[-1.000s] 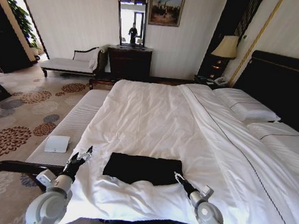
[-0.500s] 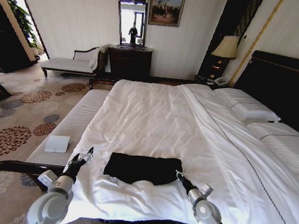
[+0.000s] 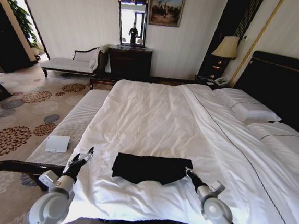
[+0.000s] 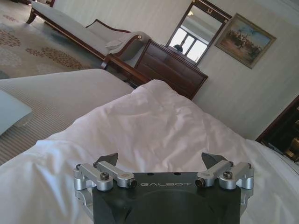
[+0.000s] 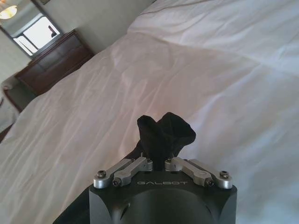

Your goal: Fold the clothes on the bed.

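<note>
One Folded Garment, Near Edge of Bed

Item: black T-shirt (image 3: 151, 169), folded into flat band. Long axis across bed (image 3: 154, 117), parallel to its near edge; short axis toward far end. Lettering not visible. Near edge of band scalloped where white duvet bulges up against it. Right end drawn to a point toward right gripper (image 3: 188, 171); left end square, well apart from left gripper (image 3: 85, 154).

Location: lying on white duvet, close to near edge of bed, slightly right of centre between both arms.

Right gripper: at right end of T-shirt, fingers closed together on bunched black fabric (image 5: 164, 134); pinched tuft standing up between fingertips in right wrist view. Arm reaching in from lower right.

Left gripper (image 4: 164, 160): fingers spread wide, nothing between them. Hovering at left side of bed, above duvet edge, pointing toward far end of room.

Surroundings: grey-striped bench (image 3: 75, 124) alongside left of bed, flat white object (image 3: 57, 144) lying on it. Pillows (image 3: 246, 107) and dark headboard (image 3: 283, 84) to right. Dark wooden dresser (image 3: 129, 63) with mirror (image 3: 132, 20) against far wall; lamp (image 3: 226, 47) beside headboard.
</note>
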Available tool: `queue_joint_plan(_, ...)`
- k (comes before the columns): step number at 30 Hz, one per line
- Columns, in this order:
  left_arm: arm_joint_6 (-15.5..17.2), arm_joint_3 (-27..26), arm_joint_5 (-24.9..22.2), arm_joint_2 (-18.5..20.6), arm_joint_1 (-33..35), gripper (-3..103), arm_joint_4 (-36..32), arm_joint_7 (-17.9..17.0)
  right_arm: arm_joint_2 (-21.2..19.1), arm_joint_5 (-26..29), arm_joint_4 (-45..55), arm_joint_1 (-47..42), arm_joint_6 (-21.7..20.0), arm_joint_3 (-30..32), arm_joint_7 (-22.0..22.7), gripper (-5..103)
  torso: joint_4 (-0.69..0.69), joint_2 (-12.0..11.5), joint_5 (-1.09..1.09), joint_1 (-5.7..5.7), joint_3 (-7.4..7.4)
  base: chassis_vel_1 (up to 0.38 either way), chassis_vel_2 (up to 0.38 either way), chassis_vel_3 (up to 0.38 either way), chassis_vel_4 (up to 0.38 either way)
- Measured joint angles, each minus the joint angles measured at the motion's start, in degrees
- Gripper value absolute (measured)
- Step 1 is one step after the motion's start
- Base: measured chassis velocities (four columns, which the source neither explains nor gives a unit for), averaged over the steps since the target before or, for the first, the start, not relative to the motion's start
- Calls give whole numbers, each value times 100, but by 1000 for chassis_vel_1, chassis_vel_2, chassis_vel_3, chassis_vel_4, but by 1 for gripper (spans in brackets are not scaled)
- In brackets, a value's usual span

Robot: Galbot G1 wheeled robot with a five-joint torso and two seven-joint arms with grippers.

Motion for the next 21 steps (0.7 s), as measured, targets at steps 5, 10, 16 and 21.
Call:
queue_joint_plan(5,-1,46,22,-48,-31,100,-5,0,-186,-41,11,-36,-33,378,302,6,1,0,-1,0,0,0,0,0,0)
queue_joint_plan(10,-3,44,20,-49,-58,100,-8,0,-178,-341,-60,16,3,270,338,6,0,0,0,0,0,0,0,0,0)
queue_joint_plan(16,-6,-45,-9,-10,-48,100,65,-9,-47,-1070,-94,307,774,-328,-932,6,1,0,0,0,0,0,0,0,0)
queue_joint_plan(21,-4,-102,-38,20,-24,100,68,-77,-142,-1238,-199,630,1194,-871,-1904,6,3,0,-1,0,0,0,0,0,0)
